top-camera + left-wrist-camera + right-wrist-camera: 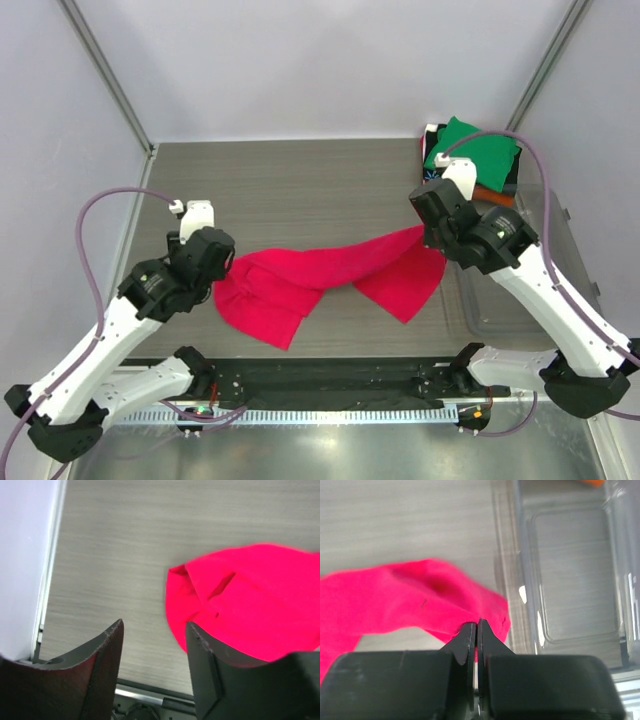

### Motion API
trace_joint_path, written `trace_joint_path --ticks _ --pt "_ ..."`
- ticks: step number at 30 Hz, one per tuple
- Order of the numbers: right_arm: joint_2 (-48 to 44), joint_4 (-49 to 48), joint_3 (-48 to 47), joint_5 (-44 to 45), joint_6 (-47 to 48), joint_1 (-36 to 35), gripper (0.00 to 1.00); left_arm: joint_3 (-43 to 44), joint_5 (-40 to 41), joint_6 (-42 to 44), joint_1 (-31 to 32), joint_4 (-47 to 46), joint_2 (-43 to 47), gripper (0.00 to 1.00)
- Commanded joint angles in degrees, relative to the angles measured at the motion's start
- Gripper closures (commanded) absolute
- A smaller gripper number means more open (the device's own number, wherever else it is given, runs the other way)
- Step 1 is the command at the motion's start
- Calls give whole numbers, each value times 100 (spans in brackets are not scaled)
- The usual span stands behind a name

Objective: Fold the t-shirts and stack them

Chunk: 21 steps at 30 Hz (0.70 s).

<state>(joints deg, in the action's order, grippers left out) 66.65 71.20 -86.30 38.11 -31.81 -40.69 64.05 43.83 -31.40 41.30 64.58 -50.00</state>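
Crimson-pink t-shirt runs left-to-right; my right pincer seemingly pinches one end, my left pincer gapes beside the other.

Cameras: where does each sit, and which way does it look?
Top view: above and behind, looking down at the table, both arms and the pink shirt.
Left wrist: on the left arm, looking past the open left gripper at the shirt.
Right wrist: on the right arm, looking past the right gripper, shut on the shirt, toward a clear bin.
All three show the pink shirt.
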Motion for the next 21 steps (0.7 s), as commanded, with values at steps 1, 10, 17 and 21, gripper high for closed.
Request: trace_joint_path --ticks 1,10,17,21 --pt "-47 -422 323 -461 -123 26 99 -191 -365 -516 -78 -23 -107 48" --pt "-47 -844 992 -708 -167 26 99 -1334 -1984 -1008 -69 -1368 -176 50" --pt "-47 -1011 1256 -928 -255 26 99 -1624 -1853 -1334 -78 -2124 -1159 46" --pt "-144 -1011 1370 -981 -238 34 99 -1791 -1791 -1264 -279 -2676 -1503 47"
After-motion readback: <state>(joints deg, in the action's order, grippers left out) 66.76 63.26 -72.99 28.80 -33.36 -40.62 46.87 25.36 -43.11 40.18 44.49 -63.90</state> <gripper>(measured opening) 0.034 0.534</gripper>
